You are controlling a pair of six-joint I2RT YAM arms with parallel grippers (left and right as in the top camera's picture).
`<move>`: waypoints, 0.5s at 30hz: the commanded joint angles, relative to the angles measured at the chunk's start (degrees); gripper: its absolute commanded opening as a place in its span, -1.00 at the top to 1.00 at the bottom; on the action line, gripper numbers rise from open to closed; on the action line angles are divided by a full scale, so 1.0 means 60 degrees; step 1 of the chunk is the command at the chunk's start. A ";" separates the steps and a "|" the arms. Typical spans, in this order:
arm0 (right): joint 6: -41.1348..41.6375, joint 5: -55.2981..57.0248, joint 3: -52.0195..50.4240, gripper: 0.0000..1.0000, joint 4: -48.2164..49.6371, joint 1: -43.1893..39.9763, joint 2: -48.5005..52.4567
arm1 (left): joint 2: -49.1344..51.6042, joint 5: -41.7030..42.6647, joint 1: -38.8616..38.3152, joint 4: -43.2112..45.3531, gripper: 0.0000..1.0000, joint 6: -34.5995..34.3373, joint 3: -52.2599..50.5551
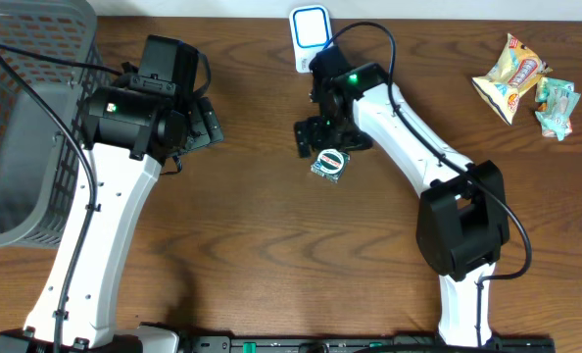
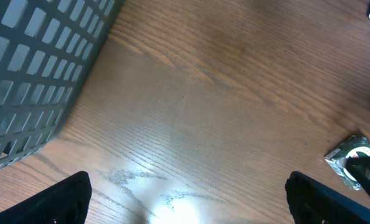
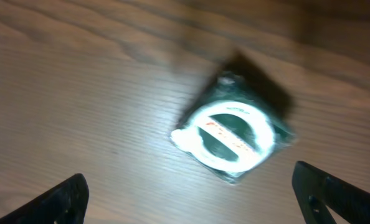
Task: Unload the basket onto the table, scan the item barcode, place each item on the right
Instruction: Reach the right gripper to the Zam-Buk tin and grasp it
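- Your right gripper [image 3: 188, 186] shows in the bottom corners of its wrist view: both dark fingers [image 3: 60, 199] stand far apart, released, with nothing clasped
- Between those fingers, flat on the wooden table [image 3: 79, 93], lies the item, a small green packet [image 3: 232, 134] with a round white label facing up; the picture is blurred, so you cannot read any print or find a barcode
- From overhead, the packet sits just beside the right gripper, on the side nearer the arm bases, about mid-table
- Just beyond that gripper, a white and blue device [image 1: 311, 34] stands at the table's far edge
- Your left gripper [image 2: 191, 208] is released too, fingers wide over bare wood, holding nothing, well apart from the packet
- The grey basket [image 1: 17, 147] is to its left; two snack bags [image 1: 511, 78] lie at the far right corner
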 commanded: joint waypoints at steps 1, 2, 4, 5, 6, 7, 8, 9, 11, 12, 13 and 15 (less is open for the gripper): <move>0.1086 -0.0667 -0.0521 -0.99 0.0441 0.0106 -0.0036 | 0.0025 -0.0120 0.0033 -0.0025 -0.96 0.0095 0.0080; 0.1526 -0.0277 -0.0674 -0.99 0.0583 0.0142 -0.0036 | 0.0025 -0.0120 0.0033 -0.0025 -0.96 0.0095 0.0080; 0.3177 0.0987 -0.0987 -0.98 0.0645 0.0168 -0.0036 | 0.0025 -0.0120 0.0033 -0.0025 -0.95 0.0095 0.0080; 0.4142 0.1665 -0.1173 -0.99 0.0641 0.0164 -0.0036 | 0.0025 -0.0120 0.0033 -0.0025 -0.96 0.0095 0.0080; 0.4747 0.2036 -0.1311 -0.99 0.0659 0.0164 -0.0036 | 0.0025 -0.0120 0.0033 -0.0025 -0.96 0.0095 0.0080; 0.5271 0.2211 -0.1479 -0.99 0.0790 0.0160 -0.0036 | 0.0025 -0.0124 0.0033 -0.0025 -0.96 0.0095 0.0080; 0.5515 0.2127 -0.1683 -0.99 0.1140 0.0160 -0.0036 | 0.0025 -0.0120 0.0033 -0.0025 -0.95 0.0095 0.0080; 0.5559 0.1800 -0.1829 -0.98 0.1435 0.0160 -0.0036 | 0.0025 -0.0120 0.0033 -0.0025 -0.96 0.0095 0.0080; 0.5544 0.1679 -0.2120 -0.95 0.1865 0.0164 -0.0036 | 0.0025 -0.0120 0.0033 -0.0025 -0.95 0.0095 0.0080; 0.5552 0.1701 -0.2208 -0.84 0.1931 0.0164 -0.0036 | 0.0025 -0.0120 0.0033 -0.0025 -0.95 0.0095 0.0080; 0.5552 0.1698 -0.2288 -0.83 0.1989 0.0164 -0.0036 | 0.0025 -0.0120 0.0033 -0.0025 -0.95 0.0095 0.0080; 0.5548 0.1698 -0.2466 -0.87 0.2215 0.0182 -0.0033 | 0.0025 -0.0120 0.0033 -0.0025 -0.96 0.0095 0.0080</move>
